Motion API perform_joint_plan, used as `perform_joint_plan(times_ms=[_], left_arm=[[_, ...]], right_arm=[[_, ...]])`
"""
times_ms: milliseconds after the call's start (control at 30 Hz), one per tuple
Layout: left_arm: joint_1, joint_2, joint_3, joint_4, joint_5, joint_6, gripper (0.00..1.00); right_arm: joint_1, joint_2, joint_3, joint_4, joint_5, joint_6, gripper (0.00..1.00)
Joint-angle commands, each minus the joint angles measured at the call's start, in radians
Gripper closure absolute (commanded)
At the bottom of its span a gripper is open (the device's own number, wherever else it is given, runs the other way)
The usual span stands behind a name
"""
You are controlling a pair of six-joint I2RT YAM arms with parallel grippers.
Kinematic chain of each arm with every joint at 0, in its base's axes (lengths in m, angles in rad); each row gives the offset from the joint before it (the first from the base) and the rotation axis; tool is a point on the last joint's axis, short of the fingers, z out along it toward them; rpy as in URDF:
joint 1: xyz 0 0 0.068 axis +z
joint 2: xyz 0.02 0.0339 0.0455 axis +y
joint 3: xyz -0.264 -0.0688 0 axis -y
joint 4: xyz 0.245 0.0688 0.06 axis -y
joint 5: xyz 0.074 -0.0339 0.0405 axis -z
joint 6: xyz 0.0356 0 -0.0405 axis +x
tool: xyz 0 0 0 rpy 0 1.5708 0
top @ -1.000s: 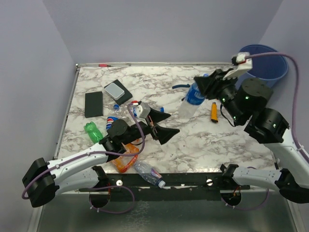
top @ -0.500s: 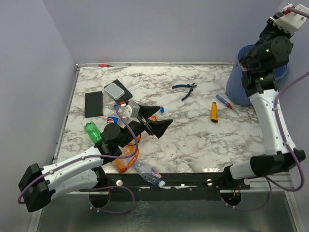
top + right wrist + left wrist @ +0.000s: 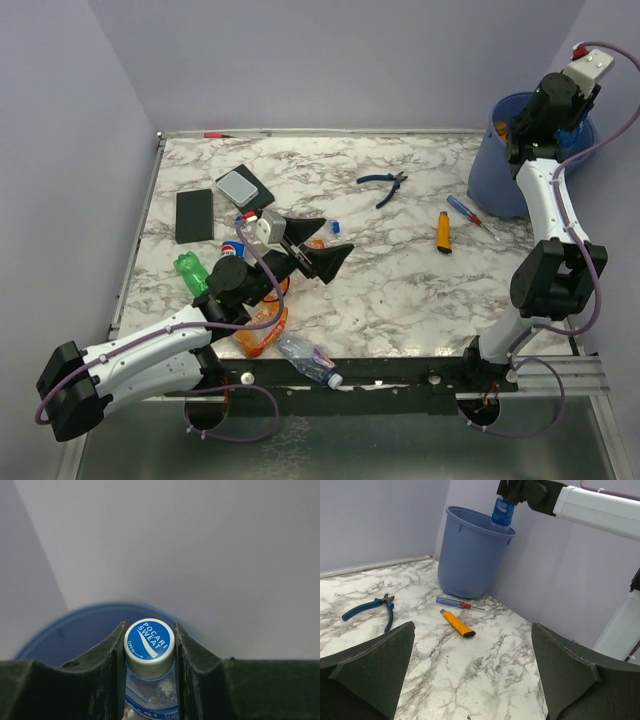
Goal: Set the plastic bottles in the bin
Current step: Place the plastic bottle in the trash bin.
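Observation:
My right gripper (image 3: pixel 524 128) is shut on a clear blue-labelled bottle with a blue cap (image 3: pixel 149 641) and holds it upright over the mouth of the blue bin (image 3: pixel 505 175). The left wrist view shows this bottle (image 3: pixel 503 511) at the rim of the bin (image 3: pixel 470 555). My left gripper (image 3: pixel 322 247) is open and empty above the table's left middle. On the table near it lie a green bottle (image 3: pixel 192 272), an orange-tinted bottle (image 3: pixel 258 328), a clear bottle (image 3: pixel 308 358) and a blue-labelled bottle (image 3: pixel 234 248), partly hidden by the left arm.
Blue-handled pliers (image 3: pixel 382 185), a screwdriver (image 3: pixel 468 213) and an orange-handled tool (image 3: pixel 443 232) lie between the left gripper and the bin. A flat black slab (image 3: pixel 194 215) and a black box with a grey top (image 3: pixel 243 189) lie at the back left.
My right arm has carried the blue-labelled bottle from above the table's middle across to the right and lowered it a little, over the bin. The left gripper has barely moved.

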Motion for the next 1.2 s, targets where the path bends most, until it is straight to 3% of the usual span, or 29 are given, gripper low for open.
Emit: perform_joint_plan(times_ms=[0, 200, 233, 400, 533, 700, 933, 1167], left_arm=[[-0.003, -0.016, 0.004, -0.009, -0.042, 0.03, 0.01], [-0.003, 0.001, 0.008, -0.01, -0.028, 0.022, 0.01], [-0.003, 0.005, 0.008, -0.01, -0.028, 0.022, 0.01], [-0.002, 0.022, 0.011, -0.015, -0.026, 0.025, 0.01], [-0.002, 0.027, 0.014, -0.018, -0.021, 0.027, 0.01], [-0.002, 0.032, 0.014, -0.019, -0.027, 0.025, 0.01], [-0.003, 0.04, 0.013, -0.047, -0.117, 0.035, 0.01], [-0.005, 0.058, 0.045, -0.18, -0.359, 0.103, 0.01]], right_arm=[[-0.006, -0.014, -0.09, -0.092, -0.062, 0.17, 1.0], [-0.007, 0.021, -0.036, -0.322, -0.213, 0.342, 0.96], [-0.008, 0.029, -0.022, -0.358, -0.241, 0.363, 0.9], [-0.008, 0.033, 0.002, -0.433, -0.307, 0.415, 0.37], [-0.008, 0.015, 0.031, -0.443, -0.313, 0.421, 0.21], [-0.007, -0.04, 0.1, -0.421, -0.338, 0.432, 0.15], [0.072, -0.219, 0.103, -0.375, -0.55, 0.561, 0.1], [0.263, -0.547, -0.354, -0.226, -0.83, 0.745, 0.13]])
